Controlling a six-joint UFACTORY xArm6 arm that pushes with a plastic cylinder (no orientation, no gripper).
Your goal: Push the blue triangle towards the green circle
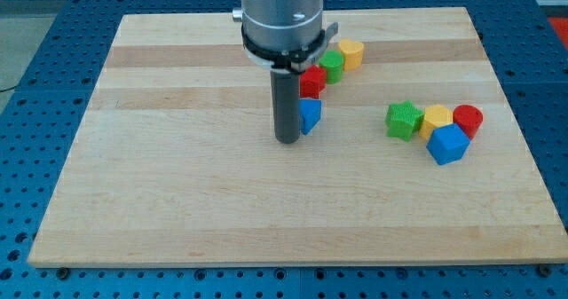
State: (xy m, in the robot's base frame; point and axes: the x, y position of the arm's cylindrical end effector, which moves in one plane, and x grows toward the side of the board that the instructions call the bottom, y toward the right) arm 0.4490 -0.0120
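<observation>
The blue triangle (310, 114) lies near the middle of the wooden board, partly hidden behind the rod. My tip (287, 140) rests on the board right against the triangle's left side, slightly toward the view's bottom. The green circle (333, 66) sits up and to the right of the triangle. A red block (312, 82) lies between the two, touching both the triangle's top and the green circle. A yellow block (351, 53) sits just right of the green circle.
A cluster lies at the view's right: a green star-like block (405, 120), a yellow block (436, 118), a red round block (468, 120) and a blue cube (446, 144). The arm's grey body (280, 19) hangs over the board's top middle.
</observation>
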